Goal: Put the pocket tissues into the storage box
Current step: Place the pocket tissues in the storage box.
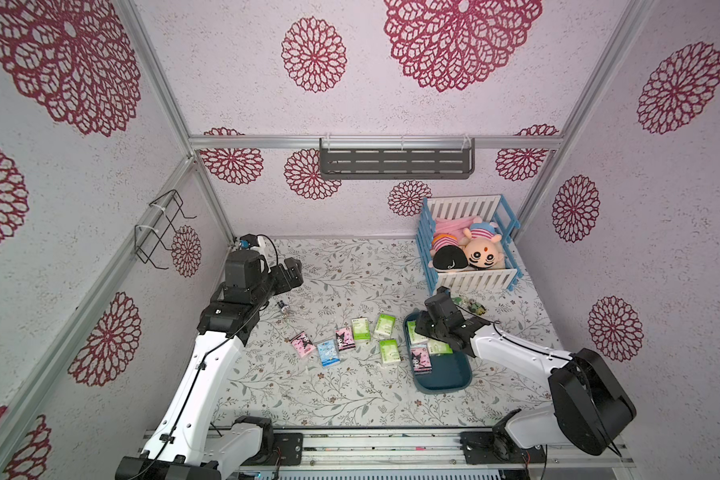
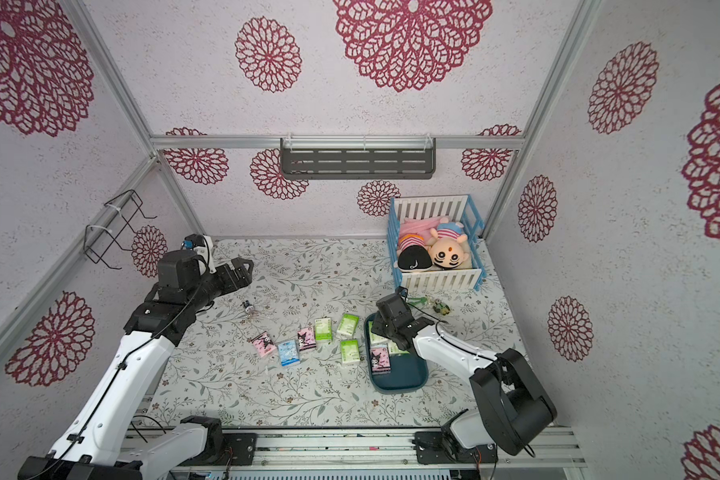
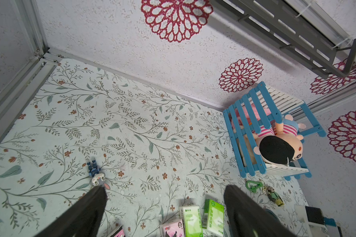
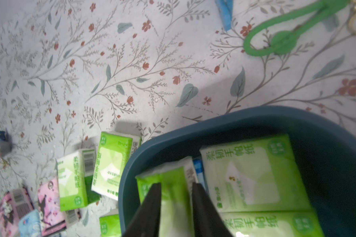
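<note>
Looks like the drop-off step: right gripper (image 4: pixel 176 184) straddles a green pack (image 4: pixel 150 177) in the box (image 4: pixel 234 121), can't tell if clamped; next up, open and lift clear.

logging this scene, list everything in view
loose tissue packs: six, three green, two pink, one blue, table centre
storage box: one, dark teal, right of centre
boxed tissue packs: at least four, green and pink
toy crib: one, blue-white, back right, two plush dolls inside
small toy figures: two, blue-grey mid-left, green by crib
shelf: one, grey, back wall
wire rack: one, black, left wall
left hand: open, empty, raised
right hand: over box, straddling a green pack
</note>
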### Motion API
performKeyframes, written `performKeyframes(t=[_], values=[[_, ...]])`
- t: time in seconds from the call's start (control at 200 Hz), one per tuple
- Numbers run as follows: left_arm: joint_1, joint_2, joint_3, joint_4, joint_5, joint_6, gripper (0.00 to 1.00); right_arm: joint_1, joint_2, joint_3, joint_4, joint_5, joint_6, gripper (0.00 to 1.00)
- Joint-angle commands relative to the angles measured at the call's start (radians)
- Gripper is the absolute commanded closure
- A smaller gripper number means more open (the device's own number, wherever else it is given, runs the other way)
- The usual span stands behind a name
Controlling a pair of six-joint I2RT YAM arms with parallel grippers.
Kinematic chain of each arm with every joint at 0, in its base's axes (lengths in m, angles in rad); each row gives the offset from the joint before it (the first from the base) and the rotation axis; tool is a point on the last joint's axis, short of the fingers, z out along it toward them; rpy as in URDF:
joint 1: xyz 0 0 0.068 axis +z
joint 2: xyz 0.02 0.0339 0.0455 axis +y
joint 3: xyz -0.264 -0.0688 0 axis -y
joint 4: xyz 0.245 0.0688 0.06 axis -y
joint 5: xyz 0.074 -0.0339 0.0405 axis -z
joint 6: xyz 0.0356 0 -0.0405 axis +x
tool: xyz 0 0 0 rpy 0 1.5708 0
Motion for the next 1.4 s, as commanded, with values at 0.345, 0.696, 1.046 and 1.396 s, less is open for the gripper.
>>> performKeyframes(t=[0.345, 0.696, 1.046, 1.396], values=[[-0.007, -0.011, 0.017, -0.018, -0.016, 0.014, 0.03, -0.004, -0.121, -0.001, -0.062, 0.048, -0.055, 0.57], [-0.005, -0.017, 0.019, -0.016, -0.013, 0.006, 0.03, -0.003, -0.093, -0.035, -0.013, -0.014, -0.068, 1.00], [-0.007, -0.021, 0.017, -0.022, -0.021, 0.009, 0.03, 0.041, 0.033, -0.041, 0.047, -0.043, -0.055, 1.00], [-0.006, -0.018, 0.017, -0.024, -0.027, 0.018, 0.03, 0.066, 0.076, -0.082, 0.064, -0.025, -0.029, 1.00]])
